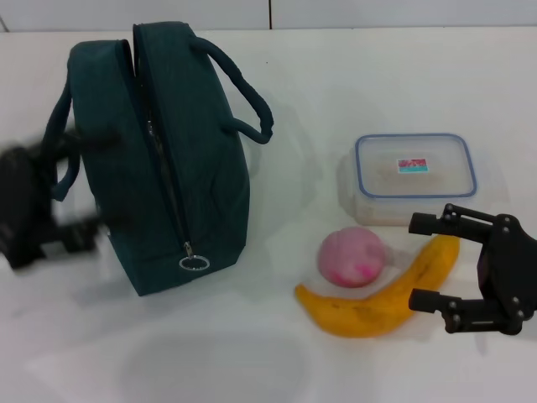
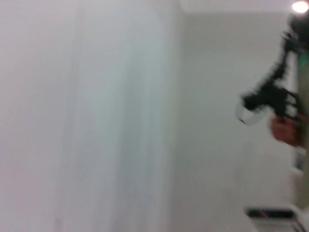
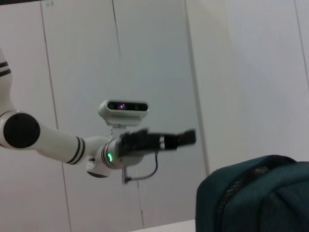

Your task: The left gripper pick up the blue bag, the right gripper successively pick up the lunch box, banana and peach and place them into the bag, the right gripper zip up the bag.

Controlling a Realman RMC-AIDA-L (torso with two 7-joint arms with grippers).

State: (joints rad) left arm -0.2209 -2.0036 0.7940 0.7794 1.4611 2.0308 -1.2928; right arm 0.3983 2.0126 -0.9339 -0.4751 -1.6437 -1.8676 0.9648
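Observation:
The blue bag (image 1: 189,159) stands on the white table at left, its zip open and the ring pull (image 1: 194,263) at the near end. My left gripper (image 1: 101,183), blurred, is open right at the bag's left side beside one loop handle (image 1: 60,143). The lunch box (image 1: 415,175) sits at right with its lid on. In front of it lie the peach (image 1: 352,257) and the banana (image 1: 377,295). My right gripper (image 1: 426,262) is open at the lower right, its fingers either side of the banana's far tip. The right wrist view shows the bag (image 3: 256,193) and the left gripper (image 3: 182,138).
The table's (image 1: 252,369) near middle shows only a faint shadow. The bag's second handle (image 1: 247,92) arches toward the lunch box side. A panelled wall (image 3: 231,72) stands behind the table. The left wrist view is a blurred wall.

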